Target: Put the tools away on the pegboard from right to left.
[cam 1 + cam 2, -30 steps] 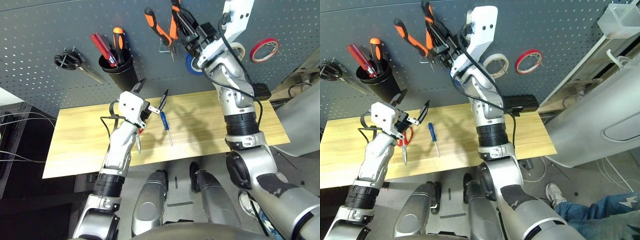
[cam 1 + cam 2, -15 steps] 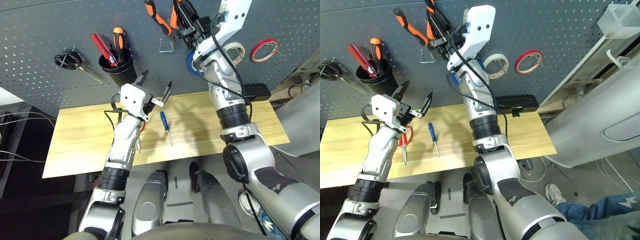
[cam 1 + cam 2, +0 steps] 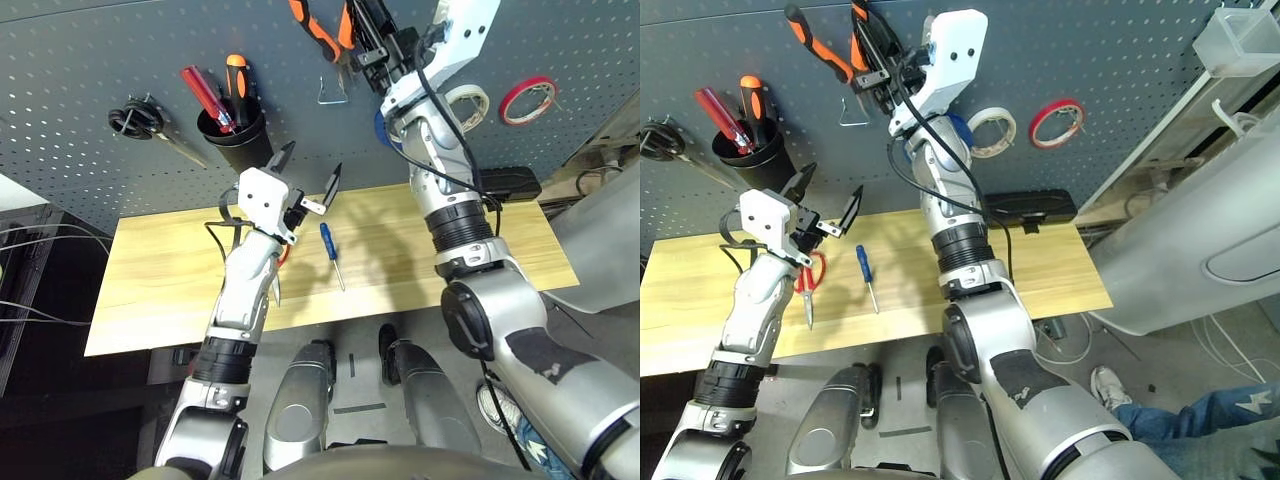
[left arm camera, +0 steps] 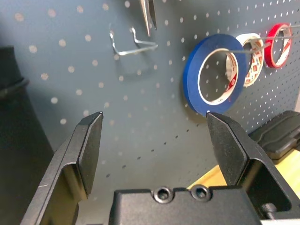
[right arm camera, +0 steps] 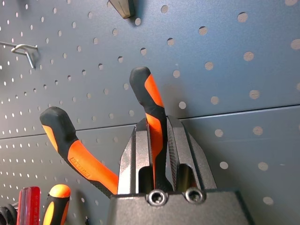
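Note:
High against the dark pegboard (image 3: 90,60), my right gripper (image 3: 362,32) is shut on one handle of the orange-handled pliers (image 3: 312,24); the right wrist view shows that handle (image 5: 154,108) pinched between the jaws. A bare metal hook (image 3: 333,92) sticks out just below. The blue tape roll (image 4: 214,75) hangs on the board. On the wooden table (image 3: 160,280) lie the blue-handled screwdriver (image 3: 331,252) and the red-handled scissors (image 3: 810,280), partly under my left arm. My left gripper (image 3: 308,177) hovers open above them, holding nothing.
A black cup (image 3: 242,140) on the board holds red and orange screwdrivers. Black-handled scissors (image 3: 140,122) hang at the far left. White tape (image 3: 470,100) and red tape (image 3: 528,98) hang at the right. A black box (image 3: 510,182) rests at the table's back right.
My right gripper has carried the pliers higher up the board, above the hook. The left gripper has risen slightly and stays open.

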Robot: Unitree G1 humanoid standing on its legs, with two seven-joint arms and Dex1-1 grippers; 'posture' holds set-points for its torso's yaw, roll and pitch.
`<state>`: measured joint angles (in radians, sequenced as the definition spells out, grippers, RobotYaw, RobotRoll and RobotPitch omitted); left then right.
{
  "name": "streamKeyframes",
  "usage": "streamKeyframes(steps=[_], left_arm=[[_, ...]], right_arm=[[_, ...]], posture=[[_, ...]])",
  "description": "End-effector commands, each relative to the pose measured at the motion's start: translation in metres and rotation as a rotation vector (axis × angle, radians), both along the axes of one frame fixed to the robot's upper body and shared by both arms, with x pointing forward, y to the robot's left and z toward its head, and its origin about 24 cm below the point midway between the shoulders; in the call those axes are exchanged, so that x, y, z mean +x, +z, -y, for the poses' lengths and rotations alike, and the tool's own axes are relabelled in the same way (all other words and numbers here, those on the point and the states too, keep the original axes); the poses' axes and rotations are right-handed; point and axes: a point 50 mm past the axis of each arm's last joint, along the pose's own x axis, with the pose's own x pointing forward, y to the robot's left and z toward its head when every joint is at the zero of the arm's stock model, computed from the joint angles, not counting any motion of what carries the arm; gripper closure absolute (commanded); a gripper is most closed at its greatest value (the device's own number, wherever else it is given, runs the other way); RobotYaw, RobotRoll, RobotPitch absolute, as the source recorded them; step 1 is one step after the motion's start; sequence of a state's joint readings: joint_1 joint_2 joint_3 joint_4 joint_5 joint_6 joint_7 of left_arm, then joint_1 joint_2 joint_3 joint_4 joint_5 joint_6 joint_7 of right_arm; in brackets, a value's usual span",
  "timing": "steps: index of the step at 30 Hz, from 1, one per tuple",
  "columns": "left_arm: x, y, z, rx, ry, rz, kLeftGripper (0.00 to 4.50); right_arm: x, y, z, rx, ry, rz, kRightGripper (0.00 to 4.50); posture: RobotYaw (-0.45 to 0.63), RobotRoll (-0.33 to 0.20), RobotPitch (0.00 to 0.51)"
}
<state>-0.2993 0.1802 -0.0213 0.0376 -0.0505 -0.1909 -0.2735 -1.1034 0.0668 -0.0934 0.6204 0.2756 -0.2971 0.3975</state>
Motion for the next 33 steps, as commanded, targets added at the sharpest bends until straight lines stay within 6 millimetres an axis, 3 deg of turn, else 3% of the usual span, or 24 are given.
streamKeyframes(steps=[1, 17, 33], left_arm=[[-0.003, -0.005, -0.002, 0.009, 0.008, -0.021, 0.0], [-0.005, -0.007, -0.002, 0.009, 0.023, -0.027, 0.0], [-0.007, -0.009, -0.004, 0.012, 0.036, -0.035, 0.0]], right_arm=[[-0.005, 0.013, -0.005, 0.019, 0.023, 0.045, 4.25], [0.008, -0.004, -0.01, 0.043, -0.013, -0.008, 4.25], [0.004, 0.009, -0.015, 0.058, 0.008, 0.035, 4.25]], posture=[[0.22, 0.0, 0.234], [0.24, 0.0, 0.244], [0.24, 0.0, 0.245]])
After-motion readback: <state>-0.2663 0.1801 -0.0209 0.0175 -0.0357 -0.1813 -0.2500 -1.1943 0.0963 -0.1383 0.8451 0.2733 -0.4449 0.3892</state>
